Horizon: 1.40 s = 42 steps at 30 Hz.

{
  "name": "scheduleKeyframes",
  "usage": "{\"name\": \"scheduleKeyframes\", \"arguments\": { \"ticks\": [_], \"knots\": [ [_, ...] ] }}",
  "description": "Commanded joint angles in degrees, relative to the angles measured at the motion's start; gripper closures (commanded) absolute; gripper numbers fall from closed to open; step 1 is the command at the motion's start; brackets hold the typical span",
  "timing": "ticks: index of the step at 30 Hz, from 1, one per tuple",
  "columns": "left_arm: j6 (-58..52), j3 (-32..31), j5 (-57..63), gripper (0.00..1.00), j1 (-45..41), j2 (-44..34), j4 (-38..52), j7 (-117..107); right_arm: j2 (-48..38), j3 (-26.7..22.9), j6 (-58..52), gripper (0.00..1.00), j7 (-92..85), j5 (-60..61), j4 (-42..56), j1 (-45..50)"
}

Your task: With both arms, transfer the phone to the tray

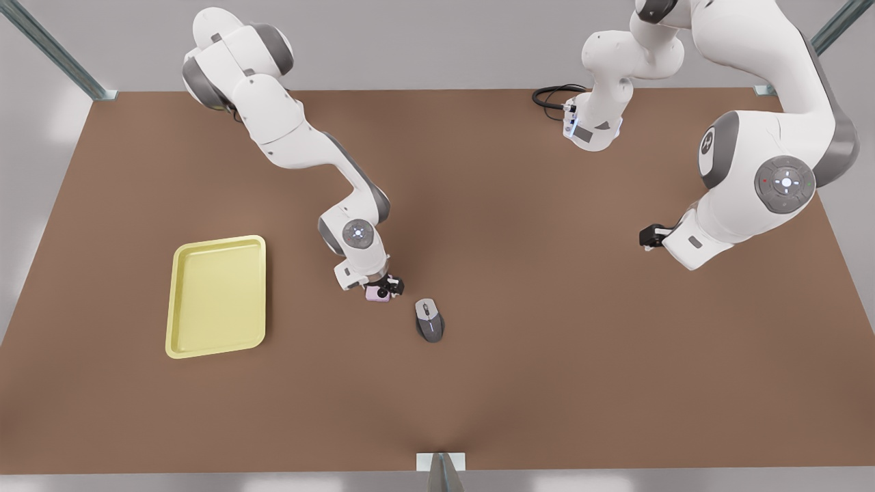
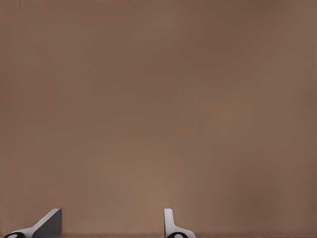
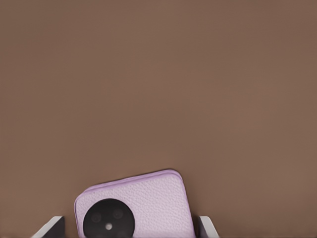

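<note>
Showing a lilac, rounded body and dark round lens, the phone (image 3: 131, 210) sits between the right gripper's (image 3: 131, 227) fingers, not yet clamped, just beside the mouse (image 1: 429, 320). From the phone, open brown table (image 1: 547, 383) runs to the tray (image 1: 217, 295). The left gripper (image 2: 113, 225) waits, fingers spread, well apart from the phone.

The phone (image 1: 377, 294), pale lilac with a dark round camera lens, sits between the right gripper's fingers (image 3: 203, 227), well to the front view's right of the tray. The tray (image 1: 217, 296) is a flat pale yellow rectangle with rounded corners and a raised rim, lying empty.
</note>
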Motion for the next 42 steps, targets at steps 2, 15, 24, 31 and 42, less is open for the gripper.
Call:
{"name": "scheduleKeyframes", "arguments": {
  "ticks": [2, 15, 24, 31, 42],
  "knots": [
    [-0.03, 0.00, 0.04, 0.00, 0.00, -0.03, 0.03, 1.96, -0.12, 0.04, 0.20, 0.00, 1.43, -0.01, -0.13, -0.06],
    [-0.03, 0.00, 0.13, 0.00, 0.00, -0.03, 0.03, 1.96, -0.12, -0.05, -0.24, 0.19, 0.29, -0.01, 0.14, -0.15],
    [-0.12, 0.00, -0.04, 0.00, 0.00, -0.12, 0.11, 1.87, -4.51, -1.72, -5.34, 0.19, -6.92, 0.25, -1.00, -1.20],
    [-0.30, 0.00, -0.05, 0.00, 0.00, -0.21, 0.20, 1.35, -10.05, -1.99, -5.34, 0.19, -19.92, 0.25, -7.94, -7.97],
    [-0.30, -0.18, -0.05, 0.00, -0.97, -0.12, 0.20, -0.06, -19.81, -1.99, -5.34, 0.19, -53.58, 0.25, -20.17, -29.59]
  ]
}}
